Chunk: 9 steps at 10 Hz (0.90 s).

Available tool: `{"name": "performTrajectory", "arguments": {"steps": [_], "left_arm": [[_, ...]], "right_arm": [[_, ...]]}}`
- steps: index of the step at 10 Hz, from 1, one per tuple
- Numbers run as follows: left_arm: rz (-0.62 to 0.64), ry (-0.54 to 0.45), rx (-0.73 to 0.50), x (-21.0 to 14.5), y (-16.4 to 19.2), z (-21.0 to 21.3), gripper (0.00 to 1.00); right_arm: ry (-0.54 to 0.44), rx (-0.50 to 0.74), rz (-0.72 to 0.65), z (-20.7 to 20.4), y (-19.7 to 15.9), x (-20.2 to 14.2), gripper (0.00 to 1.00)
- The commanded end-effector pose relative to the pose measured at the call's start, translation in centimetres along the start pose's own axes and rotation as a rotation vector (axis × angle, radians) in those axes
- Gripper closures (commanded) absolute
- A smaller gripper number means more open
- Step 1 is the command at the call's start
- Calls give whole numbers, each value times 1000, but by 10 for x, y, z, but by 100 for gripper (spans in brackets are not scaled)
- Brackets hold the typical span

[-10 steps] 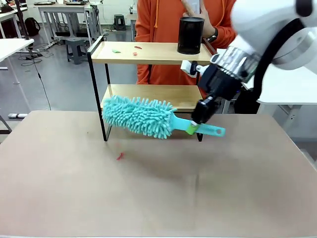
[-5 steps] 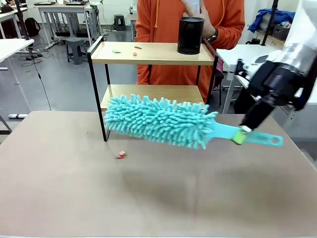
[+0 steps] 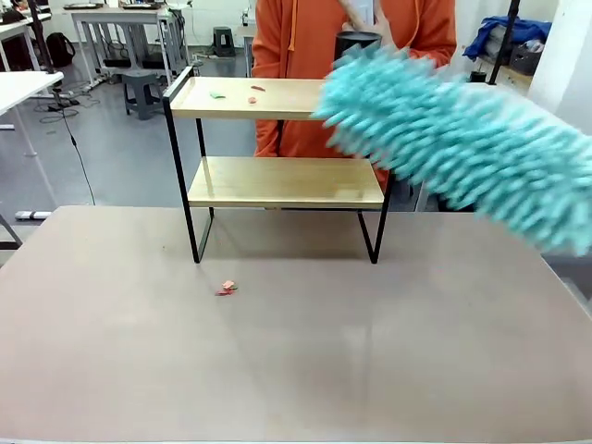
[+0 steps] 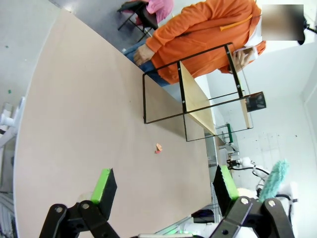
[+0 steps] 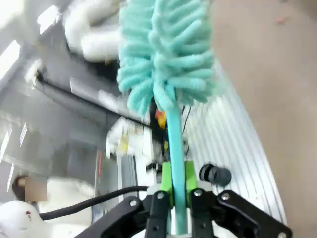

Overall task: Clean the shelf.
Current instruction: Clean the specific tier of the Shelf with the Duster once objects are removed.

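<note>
The shelf (image 3: 277,99) stands at the table's far side, with small green and red scraps (image 3: 218,94) on the left of its top board. A teal fluffy duster (image 3: 462,139) is blurred and high at the right, in front of the shelf's top right corner. It partly covers a black cylinder (image 3: 356,39) on the top board. My right gripper (image 5: 177,174) is shut on the duster's handle (image 5: 174,139), with the head (image 5: 166,54) pointing away. My left gripper (image 4: 164,184) is open and empty, well above the table, looking at the shelf (image 4: 198,101) from the side.
A person in an orange hoodie (image 3: 305,37) stands right behind the shelf. A few red and green scraps (image 3: 227,289) lie on the brown table (image 3: 296,370) in front of the shelf's left legs, also seen as scraps (image 4: 158,148) from the left wrist.
My right arm swung the duster from low in front of the lower board out to the right, then up high at the right. Scraps now lie on the table.
</note>
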<state>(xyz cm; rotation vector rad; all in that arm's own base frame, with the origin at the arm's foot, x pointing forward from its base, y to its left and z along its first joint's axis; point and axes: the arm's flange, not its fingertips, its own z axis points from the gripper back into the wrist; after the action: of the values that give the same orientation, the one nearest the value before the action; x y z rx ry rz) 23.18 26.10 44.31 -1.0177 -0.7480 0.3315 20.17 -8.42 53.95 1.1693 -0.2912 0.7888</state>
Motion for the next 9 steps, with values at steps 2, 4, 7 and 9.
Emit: {"name": "performTrajectory", "arguments": {"steps": [2,4,7,9], "left_arm": [[-19,-12,-20,-1,0,-3,0],[-19,-12,-20,-1,0,-3,0],[-19,-12,-20,-1,0,-3,0],[-19,-12,-20,-1,0,-3,0]], "right_arm": [[-442,-162,-269,28,-20,-59,100],[-551,-155,-658,31,-53,-76,100],[-469,-235,-591,62,-56,-97,100],[-469,-235,-591,62,-56,-97,100]]}}
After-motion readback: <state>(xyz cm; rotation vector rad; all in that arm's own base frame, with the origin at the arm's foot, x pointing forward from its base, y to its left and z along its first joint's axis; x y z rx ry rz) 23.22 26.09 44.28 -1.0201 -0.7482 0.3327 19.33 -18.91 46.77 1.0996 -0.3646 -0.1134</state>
